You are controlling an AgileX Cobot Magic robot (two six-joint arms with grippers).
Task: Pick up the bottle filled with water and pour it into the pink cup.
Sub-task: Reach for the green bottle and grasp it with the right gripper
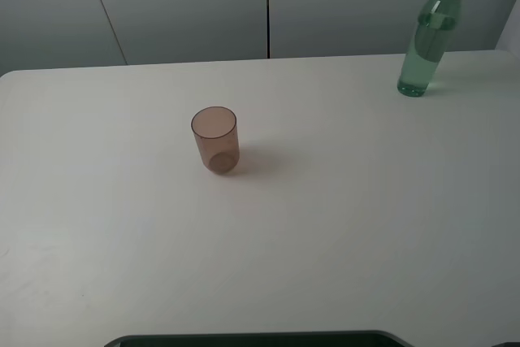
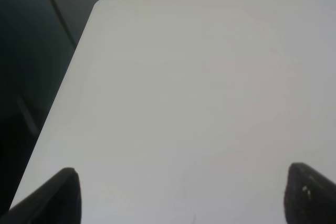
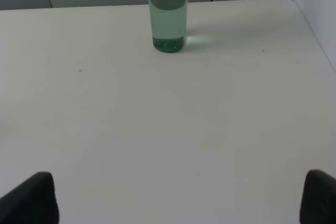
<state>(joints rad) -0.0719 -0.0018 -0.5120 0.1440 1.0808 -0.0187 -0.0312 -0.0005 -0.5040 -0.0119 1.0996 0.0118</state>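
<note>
Right gripper (image 3: 176,198) spread wide, empty; green bottle (image 3: 168,17) stands upright straight ahead of it, well apart, prob. lined up for the grab. Left gripper (image 2: 186,195) also wide w/ only table (image 2: 210,77) ahead. Pink cup (image 1: 215,140) sits upright, well apart from both.

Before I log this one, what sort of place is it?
Probably a lab test bench: a plain white table, grey wall panels, and only a bottle and pink cup set out.

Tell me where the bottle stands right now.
In the exterior high view the bottle stands upright on the far right of the table, near its back edge, well apart from the pink cup left of centre.
</note>
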